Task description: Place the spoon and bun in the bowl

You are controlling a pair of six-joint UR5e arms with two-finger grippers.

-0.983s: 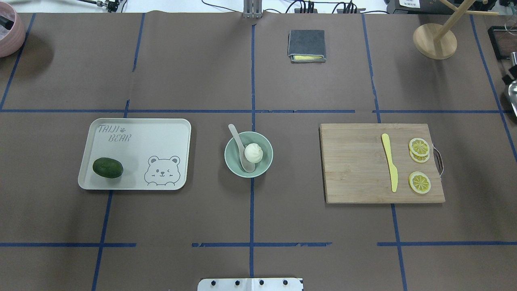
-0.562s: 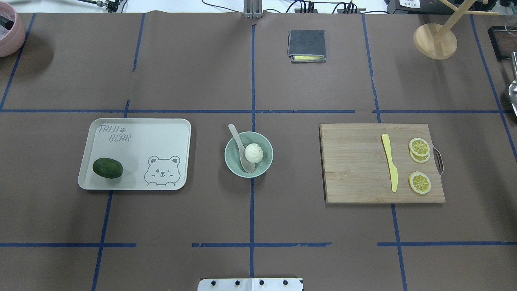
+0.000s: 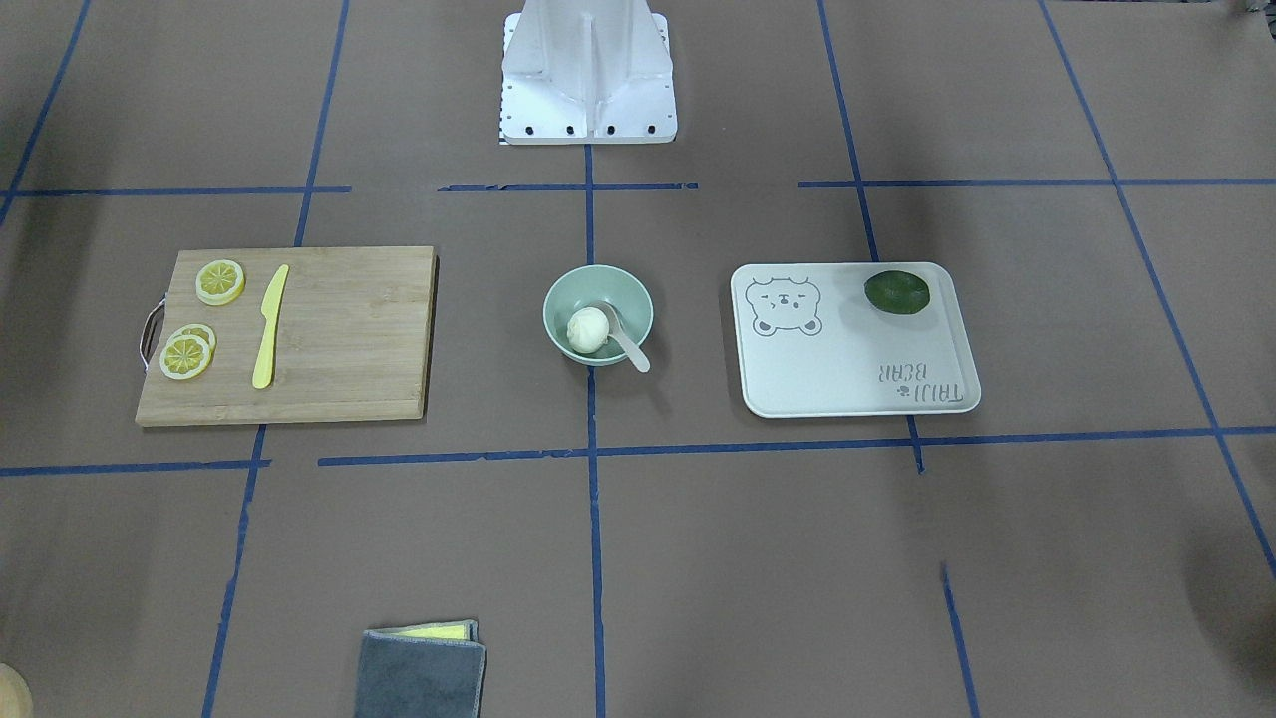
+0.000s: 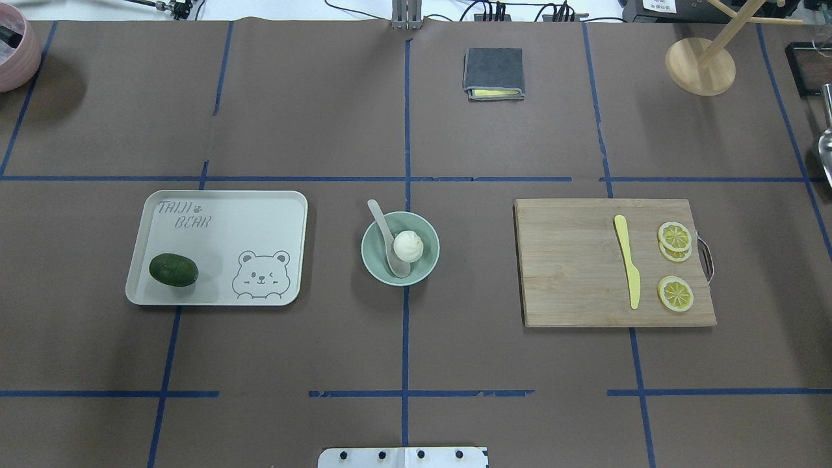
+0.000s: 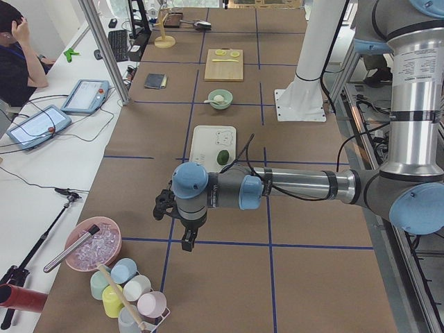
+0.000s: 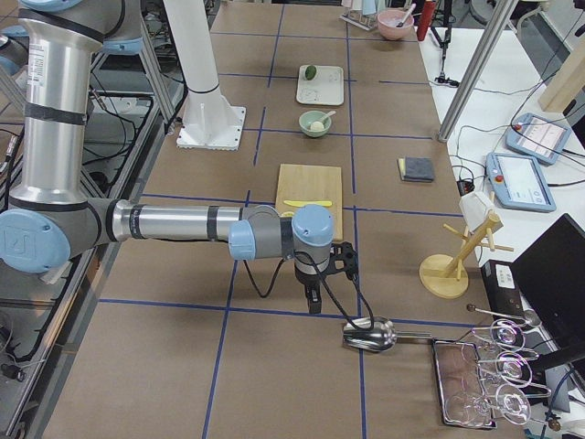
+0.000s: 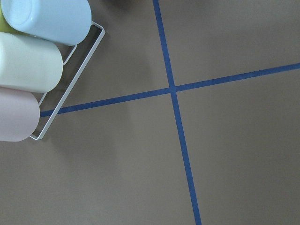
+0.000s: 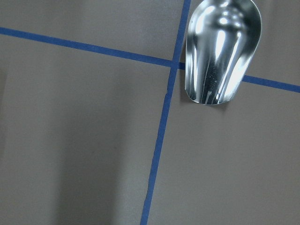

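Observation:
The pale mint-green bowl [image 4: 374, 268] stands at the table's middle. The white pleated bun [image 4: 408, 246] lies inside it. The off-white spoon [image 4: 385, 231] rests with its scoop in the bowl and its handle over the far-left rim. They also show in the front view: bowl [image 3: 598, 283], bun [image 3: 587, 330], spoon [image 3: 632, 351]. My left gripper [image 5: 187, 241] shows only in the exterior left view, far from the bowl at the table's left end. My right gripper [image 6: 313, 300] shows in the exterior right view, at the right end. I cannot tell whether either is open or shut.
A white bear-printed tray [image 4: 260, 208] holds a dark green fruit [image 4: 173, 270]. A wooden board [image 4: 572, 273] holds a yellow knife [image 4: 628, 260] and lemon slices [image 4: 675, 293]. A grey cloth [image 4: 493, 71] lies far. A metal scoop [image 8: 220, 51] and cups [image 7: 28, 70] lie near the grippers.
A dark part of the right arm at the overhead view's right edge has gone out of that view. The bowl, bun and spoon have not moved.

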